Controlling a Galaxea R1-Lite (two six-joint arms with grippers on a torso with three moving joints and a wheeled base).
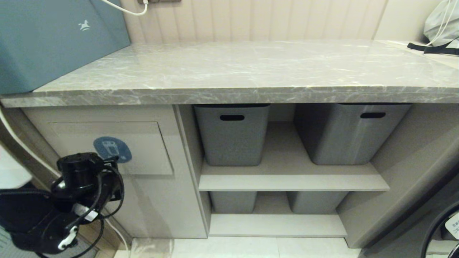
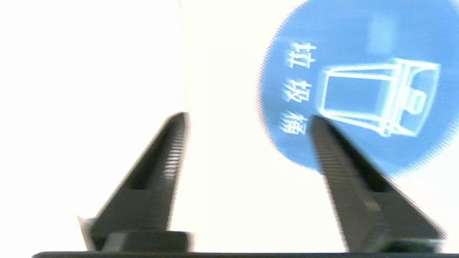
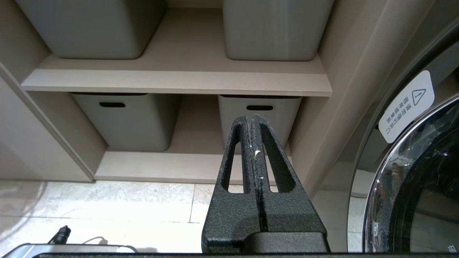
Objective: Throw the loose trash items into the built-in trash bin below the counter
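The desk (image 1: pixel 251 68) is a smooth grey stone slab with white veins, across the top of the frame. Under it at lower left sits the flat beige trash bin flap (image 1: pixel 143 150) with a round blue sticker (image 1: pixel 109 147). The left gripper (image 2: pixel 247 118) is released and empty, close to the sticker. Grey plastic tubs (image 1: pixel 233 136) sit on shelves. The right gripper (image 3: pixel 252 120) is clenched, holding nothing.

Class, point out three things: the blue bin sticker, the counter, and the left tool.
blue bin sticker (image 1: pixel 109 147): head view, its upper middle.
counter (image 1: pixel 251 64): head view, bare marble top.
left tool (image 2: pixel 247 118): left wrist view, midway between its fingertips.
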